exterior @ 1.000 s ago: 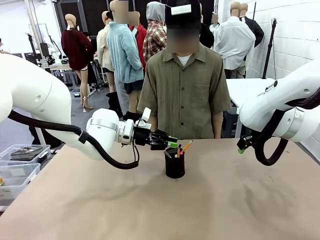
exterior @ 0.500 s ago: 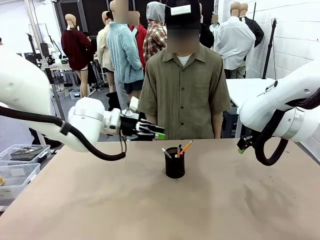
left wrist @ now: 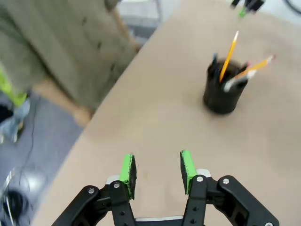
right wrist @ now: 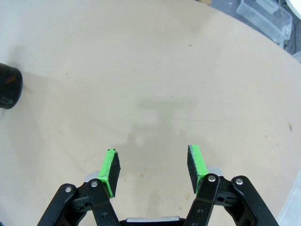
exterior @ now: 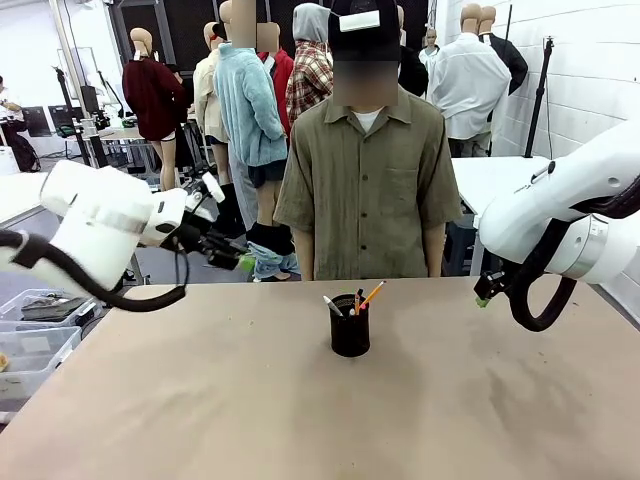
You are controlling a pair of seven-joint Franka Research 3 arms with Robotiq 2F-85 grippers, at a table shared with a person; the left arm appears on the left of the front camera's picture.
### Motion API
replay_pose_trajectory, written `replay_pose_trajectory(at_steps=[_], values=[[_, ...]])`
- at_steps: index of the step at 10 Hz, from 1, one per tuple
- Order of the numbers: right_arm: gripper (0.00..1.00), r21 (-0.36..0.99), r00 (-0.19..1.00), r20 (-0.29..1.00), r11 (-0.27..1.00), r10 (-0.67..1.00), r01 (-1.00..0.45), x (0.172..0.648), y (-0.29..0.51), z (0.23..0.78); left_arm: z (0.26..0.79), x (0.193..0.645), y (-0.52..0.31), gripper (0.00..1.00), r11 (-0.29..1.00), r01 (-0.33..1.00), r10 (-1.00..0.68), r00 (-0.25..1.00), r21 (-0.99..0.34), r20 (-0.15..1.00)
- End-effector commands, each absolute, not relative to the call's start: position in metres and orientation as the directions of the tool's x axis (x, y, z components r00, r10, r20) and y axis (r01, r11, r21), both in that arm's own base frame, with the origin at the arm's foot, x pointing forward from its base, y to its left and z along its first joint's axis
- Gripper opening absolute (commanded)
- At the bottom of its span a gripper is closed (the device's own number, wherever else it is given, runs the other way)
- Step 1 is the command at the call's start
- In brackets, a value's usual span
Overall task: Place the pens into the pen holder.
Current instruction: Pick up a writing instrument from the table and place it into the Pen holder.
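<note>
Looking at my table (exterior: 300, 420), I think the job is about done: the pens (exterior: 370, 294) stand in the pen holder (exterior: 350, 327) near the far edge. My left gripper (left wrist: 157, 168) is partly open and empty. My right gripper (right wrist: 153, 169) is wide and empty. Next, I should just rest. The top is plain brown; a person (exterior: 368, 180) stands behind.

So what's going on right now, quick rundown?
Left tool open, empty, raised above the table. Right tool open, empty. Pens stand in pen holder. Nothing lies around the holder.
</note>
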State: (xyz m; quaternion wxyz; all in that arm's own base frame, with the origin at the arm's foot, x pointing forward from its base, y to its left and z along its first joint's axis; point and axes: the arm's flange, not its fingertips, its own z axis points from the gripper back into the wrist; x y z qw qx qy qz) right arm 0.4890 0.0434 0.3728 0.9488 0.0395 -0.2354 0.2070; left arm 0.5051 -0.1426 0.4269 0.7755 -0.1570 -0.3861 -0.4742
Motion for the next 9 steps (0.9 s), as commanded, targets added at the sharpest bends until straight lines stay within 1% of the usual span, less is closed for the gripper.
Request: replay_pose_trajectory(at_steps=[1,3,5,6,8,9], values=[[0.73,-0.009,0.797,0.473,0.907,0.375,-0.421,0.488,0.041,0.371,0.431,0.495,-0.131,0.52,0.593,0.805,-0.644,0.490,-0.021,0.587],[0.73,-0.009,0.797,0.473,0.907,0.375,-0.421,0.488,0.041,0.371,0.428,0.483,-0.114,0.52,0.710,0.702,-0.609,0.649,-0.051,0.456],[0.73,-0.009,0.797,0.473,0.907,0.375,-0.421,0.488,0.041,0.371,0.429,0.469,-0.106,0.52,0.758,0.651,-0.579,0.697,-0.035,0.424],[0.73,-0.009,0.797,0.473,0.907,0.375,-0.421,0.488,0.041,0.371,0.425,0.465,-0.104,0.52,0.795,0.606,-0.554,0.744,-0.027,0.374],[0.73,-0.009,0.797,0.473,0.907,0.375,-0.421,0.488,0.041,0.371,0.418,0.460,-0.100,0.52,0.860,0.509,-0.488,0.800,0.037,0.349],[0.73,-0.009,0.797,0.473,0.907,0.375,-0.421,0.488,0.041,0.371,0.416,0.467,-0.097,0.52,0.804,0.594,-0.546,0.746,-0.012,0.381]])
